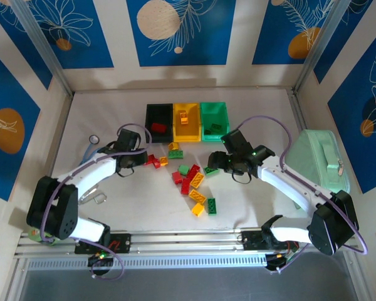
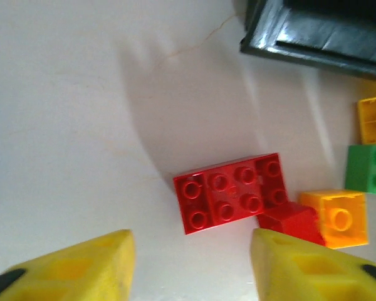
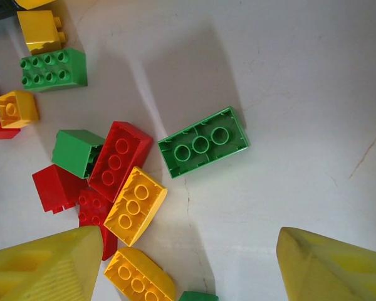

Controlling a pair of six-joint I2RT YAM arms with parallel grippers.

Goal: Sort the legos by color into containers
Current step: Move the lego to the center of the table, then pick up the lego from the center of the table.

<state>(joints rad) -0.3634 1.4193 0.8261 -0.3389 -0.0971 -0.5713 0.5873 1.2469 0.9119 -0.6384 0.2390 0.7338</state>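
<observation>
White tabletop (image 1: 113,113) lies inside blue leaf-patterned walls (image 1: 81,31). At its far middle stand three joined bins, the black bin (image 1: 158,110), the yellow bin (image 1: 188,130) and the green bin (image 1: 214,111), each with a brick inside. Loose legos (image 1: 191,182) lie scattered just near of the bins, between the two arms. At the left end of the scatter the left gripper (image 2: 191,269) hovers low, fingers apart and holding nothing. A red brick (image 2: 229,191) lies on the table just beyond them, touching a smaller red piece. On the right, the right gripper (image 3: 188,263) has its fingers spread wide and empty above a green brick (image 3: 203,142) lying underside up. A mint case (image 1: 319,160) rests at the right edge.
</observation>
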